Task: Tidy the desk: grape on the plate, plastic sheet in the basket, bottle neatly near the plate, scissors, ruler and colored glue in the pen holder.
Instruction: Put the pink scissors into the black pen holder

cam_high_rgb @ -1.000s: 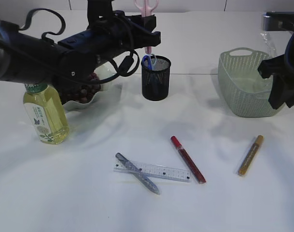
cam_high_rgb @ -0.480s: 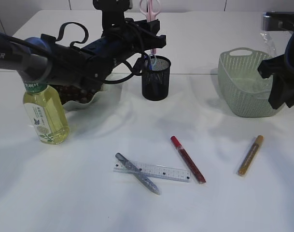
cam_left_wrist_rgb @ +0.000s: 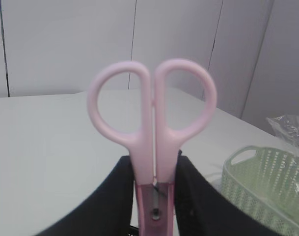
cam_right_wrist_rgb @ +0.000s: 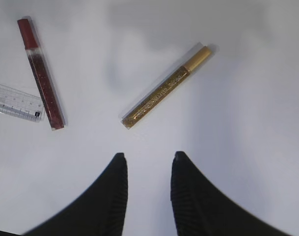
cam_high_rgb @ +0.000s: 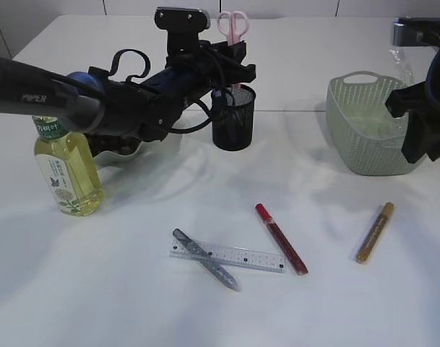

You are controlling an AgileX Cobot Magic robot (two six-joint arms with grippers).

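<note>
One word readable: "PIPER" on left arm [cam_high_rgb: 32, 95]; left gripper [cam_left_wrist_rgb: 154, 196] clamps scissors [cam_left_wrist_rgb: 153, 118]; right gripper [cam_right_wrist_rgb: 147, 169] apart.

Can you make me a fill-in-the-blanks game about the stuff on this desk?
1. The pink scissors are held over the black ____.
2. The silver glue pen lies across the clear ____.
3. The red glue pen and the gold glue pen lie on the white ____.
4. The fingers of the left gripper sit on either side of the ____.

Missing words: pen holder; ruler; table; scissors
</note>
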